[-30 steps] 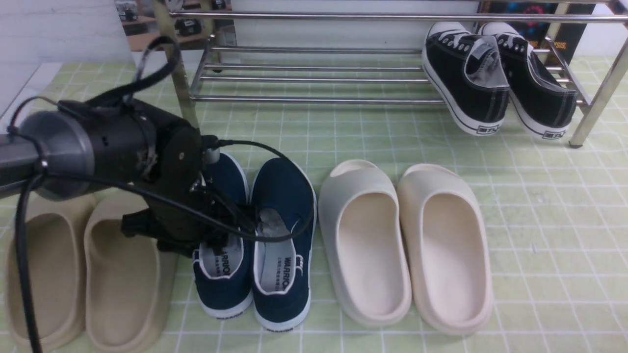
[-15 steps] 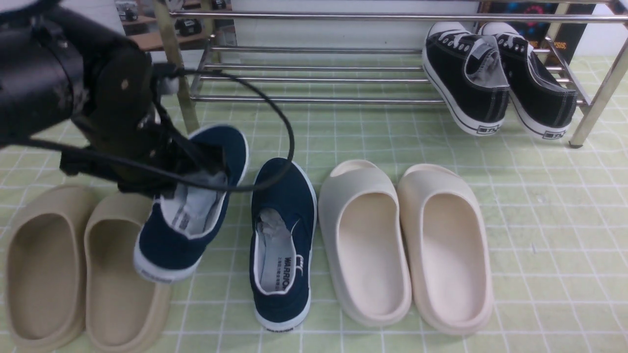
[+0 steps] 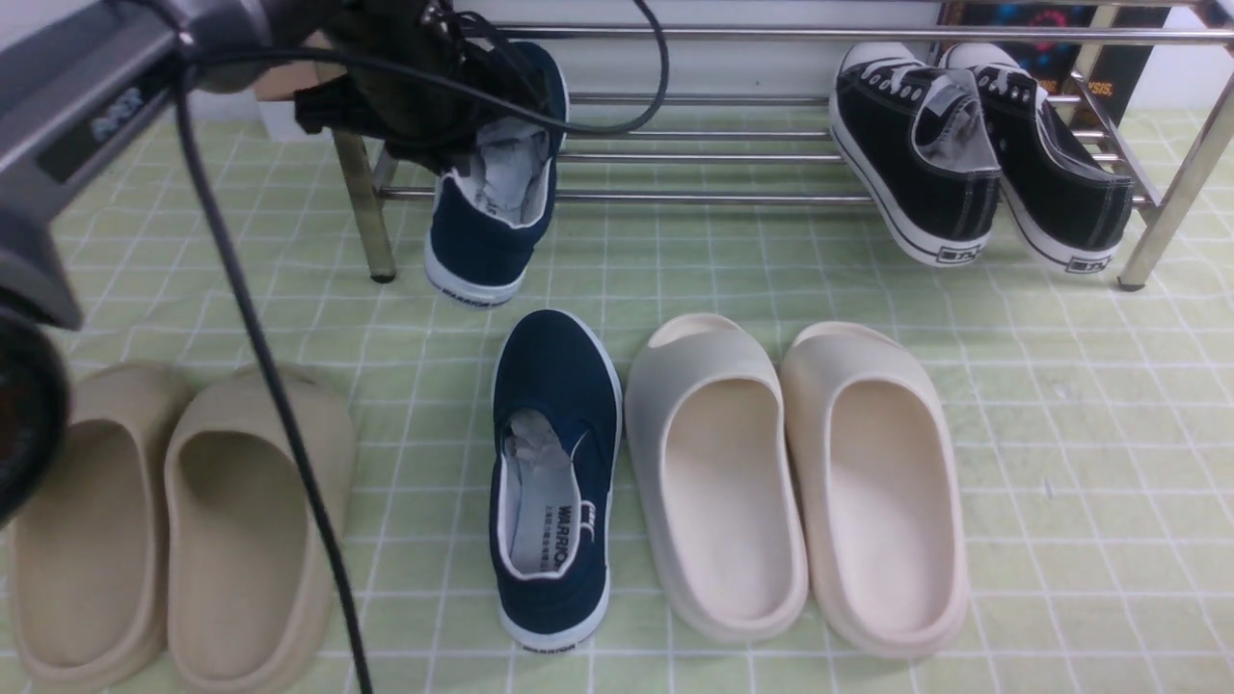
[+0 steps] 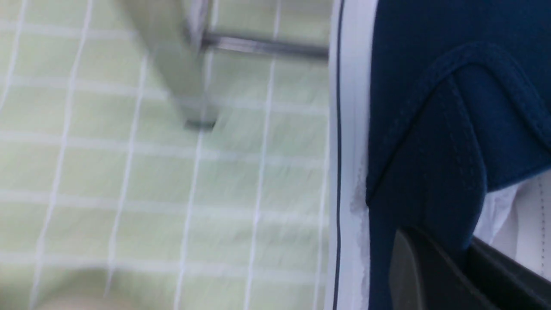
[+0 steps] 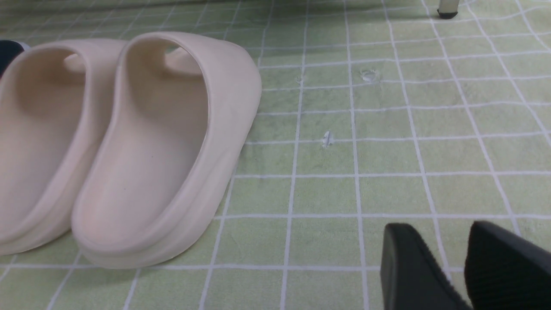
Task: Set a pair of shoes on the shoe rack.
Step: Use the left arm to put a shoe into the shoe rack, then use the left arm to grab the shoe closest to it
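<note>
My left gripper (image 3: 463, 92) is shut on the side wall of one navy-blue slip-on shoe (image 3: 490, 207), which hangs in the air heel-down at the left end of the shoe rack (image 3: 733, 199). The left wrist view shows one dark finger (image 4: 415, 269) outside the navy canvas (image 4: 430, 129) and the other inside the opening. The second shoe of the pair (image 3: 554, 463) lies flat on the green mat, toe toward the rack. In its own wrist view my right gripper (image 5: 452, 258) hovers open low over bare mat, nothing between its fingers.
Two black lace-up sneakers (image 3: 974, 159) lean on the rack's right end. Cream slides (image 3: 795, 482) lie right of the navy shoe, close to my right gripper (image 5: 142, 146). Beige slides (image 3: 164, 520) lie at the front left. The rack's left leg (image 3: 362, 202) stands beside the held shoe.
My left gripper shut on the left navy shoe, lifted it off the mat from beside its mate and carried it up and back to the rack's left end. The right gripper stayed still.
</note>
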